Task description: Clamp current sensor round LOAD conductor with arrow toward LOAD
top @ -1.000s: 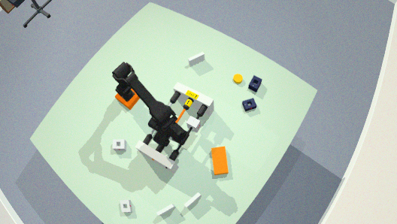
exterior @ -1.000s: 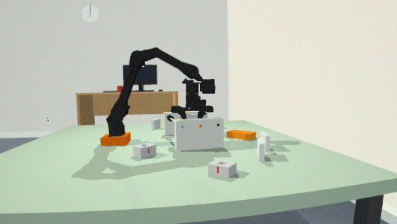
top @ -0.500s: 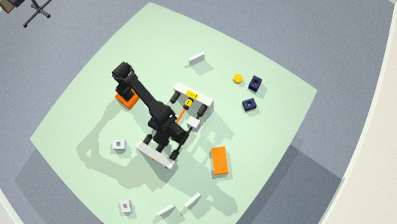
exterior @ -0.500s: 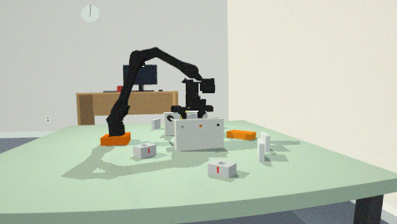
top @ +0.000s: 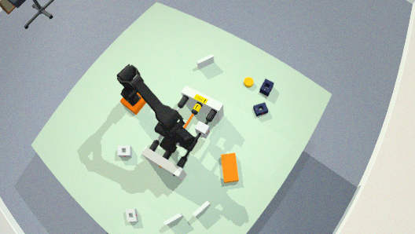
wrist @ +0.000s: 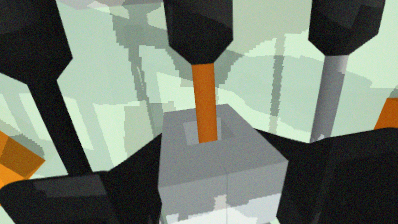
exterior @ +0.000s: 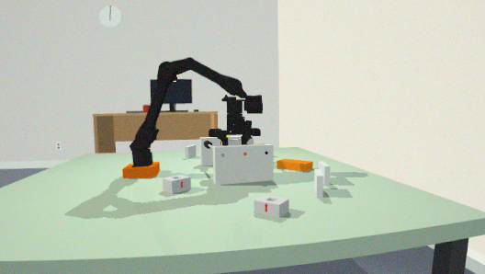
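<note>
The grey split-core sensor (wrist: 200, 165) sits around the orange LOAD conductor (wrist: 205, 100) (top: 189, 121), which enters its window. Its two halves meet along a thin seam. Its arrow cannot be made out, nor whether it is latched. My gripper (wrist: 200, 133) (exterior: 234, 138) is shut on the sensor, one finger against each side, pointing down between the two white end blocks. In the top view the gripper body hides the sensor. The yellow LOAD label (top: 200, 98) is on the upper end block, beside a yellow sleeve (top: 196, 107) on the conductor.
A black conductor (wrist: 52, 115) and a grey one (wrist: 329, 95) flank the orange one. A small white block (top: 202, 128) is at the black conductor. An orange block (top: 229, 167), white blocks (top: 124, 151) (exterior: 271, 207), dark blue blocks (top: 266, 87) and upright white plates (top: 205, 61) stand around.
</note>
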Robot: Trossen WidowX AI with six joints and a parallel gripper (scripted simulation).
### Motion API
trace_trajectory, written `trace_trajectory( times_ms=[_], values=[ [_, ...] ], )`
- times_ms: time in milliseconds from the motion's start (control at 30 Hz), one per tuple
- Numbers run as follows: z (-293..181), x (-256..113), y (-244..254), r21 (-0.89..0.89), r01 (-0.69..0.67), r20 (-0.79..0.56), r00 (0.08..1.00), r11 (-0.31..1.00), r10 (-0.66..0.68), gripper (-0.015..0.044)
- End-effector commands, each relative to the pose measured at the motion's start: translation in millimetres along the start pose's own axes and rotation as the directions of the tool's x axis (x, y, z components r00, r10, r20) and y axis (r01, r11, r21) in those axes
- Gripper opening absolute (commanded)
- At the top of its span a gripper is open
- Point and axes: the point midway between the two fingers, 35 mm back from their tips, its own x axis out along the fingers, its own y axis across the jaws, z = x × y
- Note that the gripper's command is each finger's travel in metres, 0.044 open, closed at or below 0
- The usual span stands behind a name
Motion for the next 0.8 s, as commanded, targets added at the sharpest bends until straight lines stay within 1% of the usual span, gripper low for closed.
trace_trajectory(
  times_ms=[0,467,767],
  values=[
    [0.0,0.4,0.0,0.000,0.001,0.000,1.000,1.000,-0.001,0.0079],
    [-0.2,-1.4,0.0,0.000,0.004,0.000,1.000,1.000,-0.004,0.0440],
    [0.0,-0.1,0.0,0.000,0.000,0.000,1.000,1.000,0.000,0.0204]
  ],
)
